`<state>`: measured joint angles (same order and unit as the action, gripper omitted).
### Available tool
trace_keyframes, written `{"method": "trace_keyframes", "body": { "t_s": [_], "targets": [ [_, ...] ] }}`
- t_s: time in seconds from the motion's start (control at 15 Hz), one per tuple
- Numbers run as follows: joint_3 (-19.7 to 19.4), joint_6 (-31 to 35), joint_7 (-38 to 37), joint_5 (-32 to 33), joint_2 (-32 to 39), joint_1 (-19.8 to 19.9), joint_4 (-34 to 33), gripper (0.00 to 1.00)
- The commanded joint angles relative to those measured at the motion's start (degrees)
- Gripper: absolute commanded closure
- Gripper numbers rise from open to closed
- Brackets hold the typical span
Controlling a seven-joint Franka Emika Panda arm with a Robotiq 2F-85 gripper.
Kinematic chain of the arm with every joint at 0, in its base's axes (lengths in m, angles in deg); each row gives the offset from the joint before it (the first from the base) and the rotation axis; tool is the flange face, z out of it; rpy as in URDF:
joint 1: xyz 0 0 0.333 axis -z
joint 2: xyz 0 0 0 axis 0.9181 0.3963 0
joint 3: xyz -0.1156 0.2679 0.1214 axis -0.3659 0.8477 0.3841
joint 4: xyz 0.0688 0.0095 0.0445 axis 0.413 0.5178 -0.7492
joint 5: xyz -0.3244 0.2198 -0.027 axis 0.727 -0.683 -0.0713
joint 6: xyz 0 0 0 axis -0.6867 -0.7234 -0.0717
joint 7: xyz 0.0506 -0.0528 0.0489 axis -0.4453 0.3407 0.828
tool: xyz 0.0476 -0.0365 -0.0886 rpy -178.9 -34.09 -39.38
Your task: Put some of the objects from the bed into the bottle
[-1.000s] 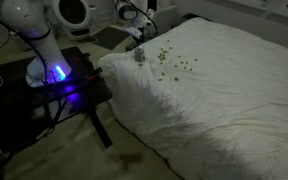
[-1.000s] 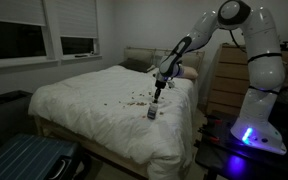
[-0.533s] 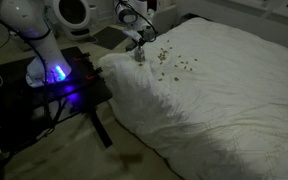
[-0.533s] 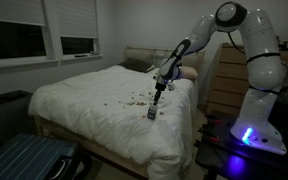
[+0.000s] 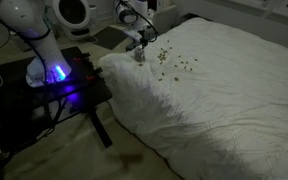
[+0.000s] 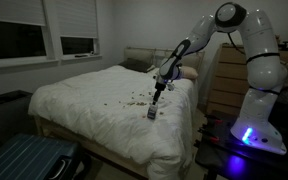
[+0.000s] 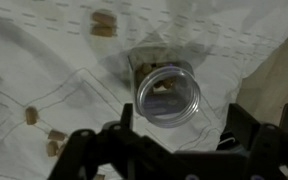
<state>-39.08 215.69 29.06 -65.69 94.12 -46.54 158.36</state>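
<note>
The bottle (image 7: 169, 95) stands upright on the bed (image 7: 44, 60), its round mouth facing up, with brownish bits lying inside it. My gripper (image 7: 184, 122) hangs directly above it, open, with a dark finger on either side and nothing between them. In both exterior views the gripper (image 5: 137, 43) (image 6: 157, 97) sits just over the bottle (image 5: 139, 56) (image 6: 152, 113) near the bed's edge (image 5: 224, 100) (image 6: 84, 100). The objects (image 5: 172, 60) (image 6: 135, 100) lie as a loose scatter of tiny dark bits beside the bottle, and a few more objects (image 7: 104, 22) show on the duvet.
The white robot base with blue light (image 5: 52, 72) (image 6: 248, 134) stands on a dark side table (image 5: 79, 85) close to the bed. A wooden dresser (image 6: 222, 80) is behind the arm. A blue striped case (image 6: 24, 160) lies on the floor.
The jaws have spread apart over the bottle. The arm has hardly moved, and the bottle stands where it was.
</note>
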Motion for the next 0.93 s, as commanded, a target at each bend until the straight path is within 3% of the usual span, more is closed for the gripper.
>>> {"method": "trace_keyframes", "body": {
  "t_s": [0.0,0.2,0.73,0.8,0.87],
  "targets": [
    [2.6,-3.0,1.0,-1.4,-3.7,2.4,-0.4,0.0],
    [0.8,-4.2,-0.8,-0.8,-6.4,1.1,-0.4,0.0],
    [-15.0,-7.4,-15.7,11.0,-17.2,-7.7,2.4,0.0],
    [-12.9,-5.8,-11.2,7.6,-12.8,-6.6,-0.2,0.0],
    [-14.5,-6.1,-12.8,9.0,-14.0,-7.4,0.1,0.0]
  ]
}}
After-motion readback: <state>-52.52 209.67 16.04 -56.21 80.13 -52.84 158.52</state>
